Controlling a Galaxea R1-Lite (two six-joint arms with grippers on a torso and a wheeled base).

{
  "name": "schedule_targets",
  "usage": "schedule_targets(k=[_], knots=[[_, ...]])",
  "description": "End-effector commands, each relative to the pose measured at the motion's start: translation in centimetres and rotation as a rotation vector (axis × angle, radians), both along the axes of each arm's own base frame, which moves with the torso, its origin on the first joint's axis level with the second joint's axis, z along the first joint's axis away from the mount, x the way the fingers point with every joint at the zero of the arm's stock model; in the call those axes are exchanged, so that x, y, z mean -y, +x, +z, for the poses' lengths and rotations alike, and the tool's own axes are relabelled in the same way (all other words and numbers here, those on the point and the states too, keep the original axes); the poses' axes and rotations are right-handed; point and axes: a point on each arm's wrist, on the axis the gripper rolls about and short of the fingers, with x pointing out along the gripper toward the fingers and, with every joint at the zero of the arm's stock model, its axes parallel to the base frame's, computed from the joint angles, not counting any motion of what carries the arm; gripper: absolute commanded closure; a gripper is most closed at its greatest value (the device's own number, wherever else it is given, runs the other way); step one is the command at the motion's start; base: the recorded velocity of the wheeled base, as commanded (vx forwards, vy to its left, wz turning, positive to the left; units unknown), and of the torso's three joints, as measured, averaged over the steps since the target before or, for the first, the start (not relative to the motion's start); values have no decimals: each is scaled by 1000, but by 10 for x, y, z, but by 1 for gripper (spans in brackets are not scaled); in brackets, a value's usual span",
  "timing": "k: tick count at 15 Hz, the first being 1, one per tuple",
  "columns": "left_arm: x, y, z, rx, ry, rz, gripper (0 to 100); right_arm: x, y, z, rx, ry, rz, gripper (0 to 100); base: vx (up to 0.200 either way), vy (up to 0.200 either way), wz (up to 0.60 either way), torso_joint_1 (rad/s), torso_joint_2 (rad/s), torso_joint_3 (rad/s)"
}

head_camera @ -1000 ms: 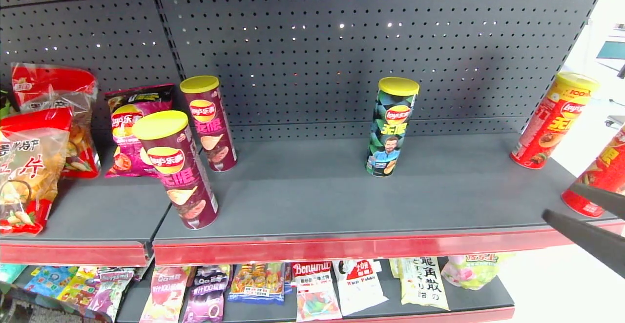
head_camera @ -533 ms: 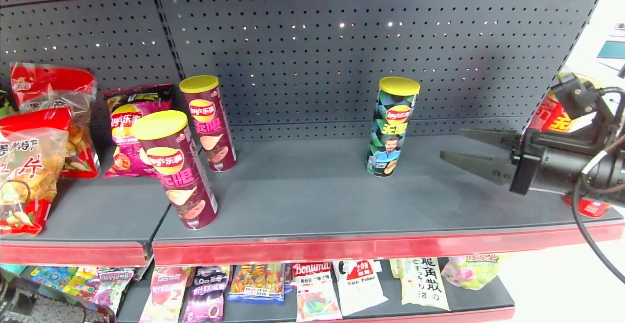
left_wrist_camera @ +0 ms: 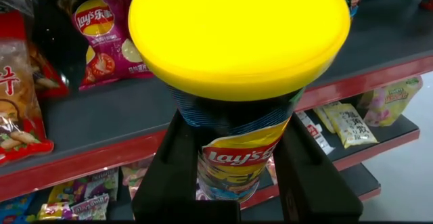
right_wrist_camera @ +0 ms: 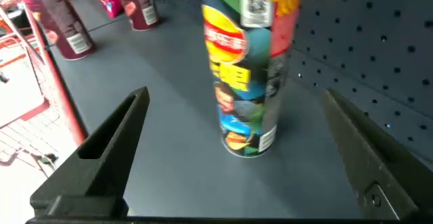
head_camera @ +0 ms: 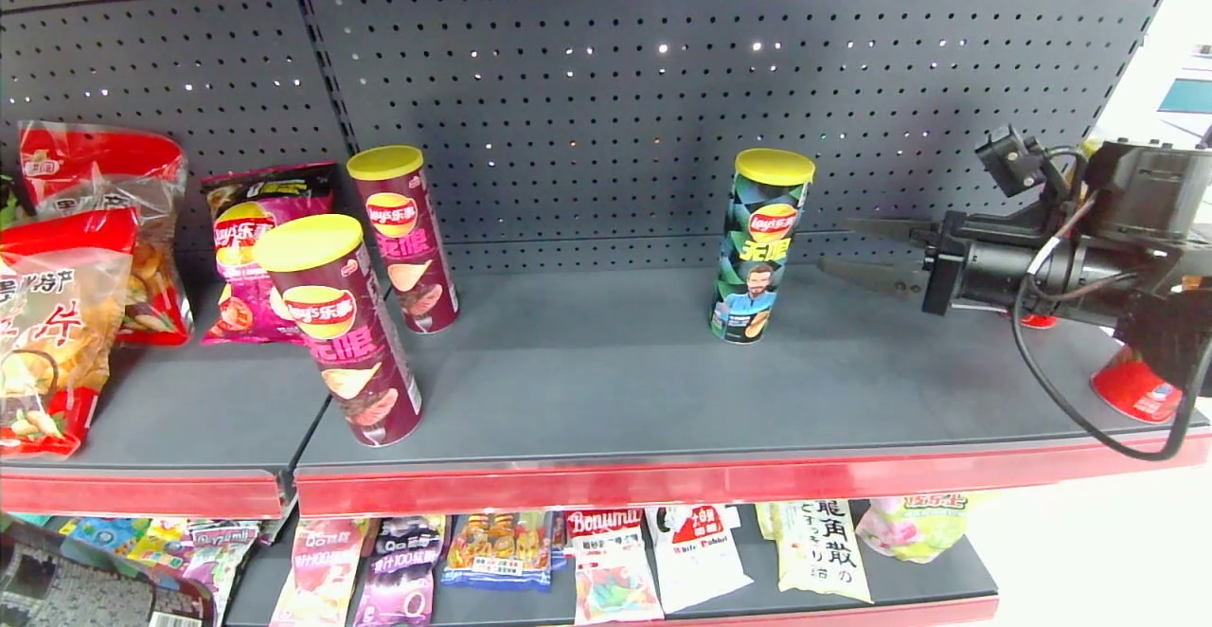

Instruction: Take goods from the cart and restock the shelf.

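Note:
A dark green chip can (head_camera: 762, 248) with a yellow lid stands upright at the middle right of the grey shelf board (head_camera: 606, 390). My right gripper (head_camera: 835, 244) hovers just to its right at mid-can height, open, fingers pointing at it without touching. In the right wrist view that can (right_wrist_camera: 247, 82) stands ahead between the spread fingers (right_wrist_camera: 101, 163) of the right gripper (right_wrist_camera: 235, 94). My left gripper (left_wrist_camera: 237, 126) is shut on a blue chip can (left_wrist_camera: 237, 163) with a yellow lid (left_wrist_camera: 237, 31), held in front of the shelf's red edge.
Two purple cans (head_camera: 341, 324) (head_camera: 402, 239), a purple bag (head_camera: 260, 248) and red snack bags (head_camera: 85, 277) fill the shelf's left. Red cans (head_camera: 1136, 388) stand at the far right behind my right arm. Snack packs (head_camera: 606, 561) line the lower shelf. A red wire cart (right_wrist_camera: 20, 82) stands beside the shelf.
My right arm has come in from the right and swung left along the shelf, its open fingers now level with the green can and close to it. The cans have not moved.

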Motion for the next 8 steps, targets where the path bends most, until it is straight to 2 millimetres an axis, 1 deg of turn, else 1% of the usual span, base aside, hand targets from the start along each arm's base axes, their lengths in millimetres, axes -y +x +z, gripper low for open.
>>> schedule_targets(k=[1, 4, 8], knots=[[0, 1, 0, -6, 4, 0, 100, -1, 27, -11, -12, 3, 21, 0, 0, 0, 0, 0, 0, 0], [0, 2, 0, -9, 10, 0, 100, -3, 42, -9, 13, 9, 54, 0, 0, 0, 0, 0, 0, 0], [0, 2, 2, -2, 15, 0, 100, -7, 50, -8, 26, 13, 98, 0, 0, 0, 0, 0, 0, 0]])
